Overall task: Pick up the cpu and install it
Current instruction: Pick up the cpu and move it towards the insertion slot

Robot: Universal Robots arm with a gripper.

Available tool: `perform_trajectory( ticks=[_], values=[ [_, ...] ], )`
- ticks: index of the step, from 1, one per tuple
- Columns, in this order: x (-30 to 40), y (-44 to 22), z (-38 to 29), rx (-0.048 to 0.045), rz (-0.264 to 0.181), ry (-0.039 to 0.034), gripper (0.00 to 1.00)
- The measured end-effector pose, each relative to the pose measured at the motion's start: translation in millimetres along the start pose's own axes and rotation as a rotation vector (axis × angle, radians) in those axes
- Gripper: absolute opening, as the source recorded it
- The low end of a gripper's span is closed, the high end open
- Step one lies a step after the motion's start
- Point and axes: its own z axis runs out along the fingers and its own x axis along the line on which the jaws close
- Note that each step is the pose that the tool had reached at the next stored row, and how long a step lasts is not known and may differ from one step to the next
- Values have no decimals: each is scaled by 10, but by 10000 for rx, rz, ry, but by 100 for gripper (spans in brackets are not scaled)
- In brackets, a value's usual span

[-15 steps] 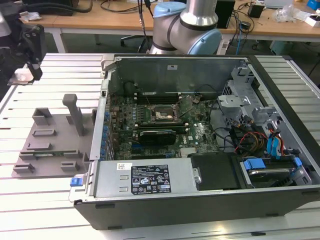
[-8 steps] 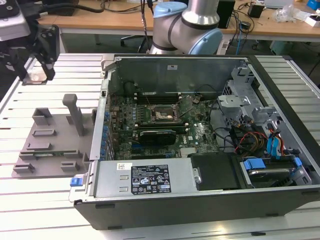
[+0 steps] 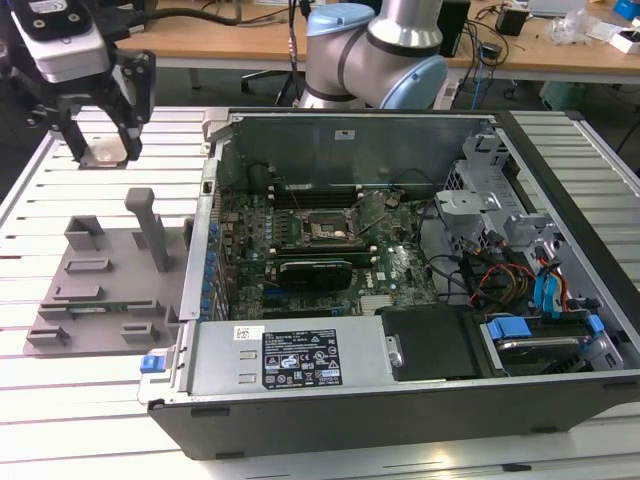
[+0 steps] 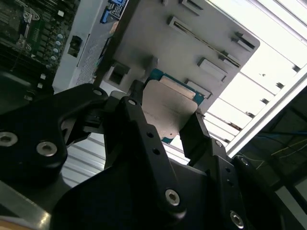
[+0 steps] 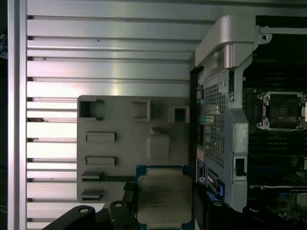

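Claw (image 3: 103,145) clenched on the cpu (image 5: 164,201), chip level above the slatted surface (image 3: 80,400); the motherboard socket (image 3: 325,232) sits well off toward the exterior view's right, inside the computer case (image 3: 420,400).

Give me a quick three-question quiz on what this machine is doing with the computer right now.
1. True or false: the claw is shut on the cpu.
2. In the exterior view, the claw is: A) left of the computer case; B) right of it; C) down inside it.
3. Short answer: is the cpu seated in the socket yet?

Key: 1 true; 2 A; 3 no, it is held in the claw outside the case.
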Motion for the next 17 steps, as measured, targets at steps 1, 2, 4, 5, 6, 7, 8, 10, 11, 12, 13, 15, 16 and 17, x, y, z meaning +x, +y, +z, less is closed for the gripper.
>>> perform_trajectory(
  ticks=[1,2,4,5,6,7,8,10,11,12,13,15,16,17],
  values=[
    [-30,0,0,0,0,1,55],
    [-58,0,1,1,1,2,55],
    [-121,-1,3,1,0,2,55],
    [-154,-1,4,0,0,2,55],
    [-195,-2,5,0,-2,2,55],
    [-222,-1,6,1,0,3,55],
    [-252,-1,6,1,1,4,55],
    [-343,-1,8,1,0,6,55],
    [-374,-1,10,0,-1,5,55],
    [-395,-1,11,0,-1,5,55],
    [-438,-1,11,1,-1,7,55],
    [-498,-1,13,0,0,7,55],
    [-546,-1,14,0,0,8,55],
    [-581,-1,15,1,0,9,55]
  ],
)
